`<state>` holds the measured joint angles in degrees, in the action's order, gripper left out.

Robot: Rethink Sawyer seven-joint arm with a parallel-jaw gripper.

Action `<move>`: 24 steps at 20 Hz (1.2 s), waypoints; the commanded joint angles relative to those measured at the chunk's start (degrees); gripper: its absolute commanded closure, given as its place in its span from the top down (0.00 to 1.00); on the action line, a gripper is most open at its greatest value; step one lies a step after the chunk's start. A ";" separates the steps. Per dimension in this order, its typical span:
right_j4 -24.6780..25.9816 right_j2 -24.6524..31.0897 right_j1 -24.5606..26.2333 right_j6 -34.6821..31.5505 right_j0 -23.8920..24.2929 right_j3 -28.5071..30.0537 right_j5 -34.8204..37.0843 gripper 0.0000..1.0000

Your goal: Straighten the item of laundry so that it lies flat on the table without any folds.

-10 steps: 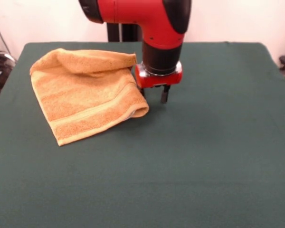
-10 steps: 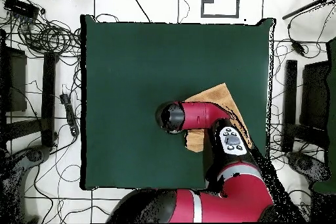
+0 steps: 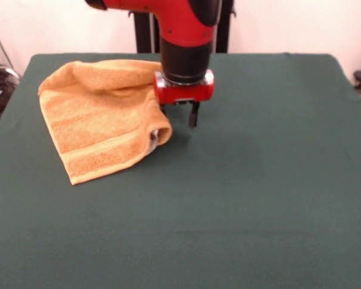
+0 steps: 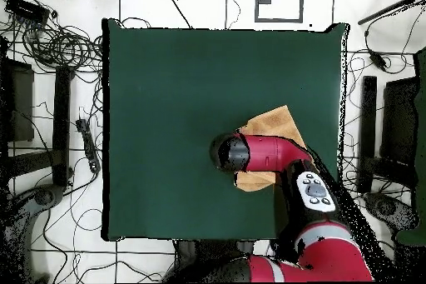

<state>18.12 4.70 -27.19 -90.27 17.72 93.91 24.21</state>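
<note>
- The small square orange-tan terry hand towel (image 3: 102, 123) lies on the large table covered in dark green cloth (image 3: 259, 198), toward ten o'clock of the tabletop in the front view; in the overhead view the towel (image 4: 270, 124) shows at about four o'clock of the table (image 4: 166, 89), mostly covered by the arm
- The towel is not flat: its far edge is rolled over into a thick ridge at twelve o'clock of the cloth, and its corner at three o'clock curls up off the table, with a pale bit inside the curl that may be the care tag
- The lighter woven border band (image 3: 105, 149) runs slantwise near the edge at six o'clock, which suggests the cloth is doubled over rather than spread to its full square
- The red and black arm's gripper (image 3: 182, 114) hangs straight down just at the curled corner, at three o'clock of the towel; one dark finger (image 3: 194, 114) stands clear on the side away from the cloth, while the other is hidden against the towel's curl
- The fingers are not closed on the corner but standing wide open beside it; the corner lifts just beneath the wrist, but not from a pinch
- Coming at that corner makes sense, since drawing it toward three o'clock would likely pull the fold open
</note>
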 commanded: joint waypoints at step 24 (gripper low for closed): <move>2.67 0.54 7.35 -5.10 -0.69 -7.86 -5.55 1.00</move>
<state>18.26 3.54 -29.63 -90.27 18.35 91.86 23.64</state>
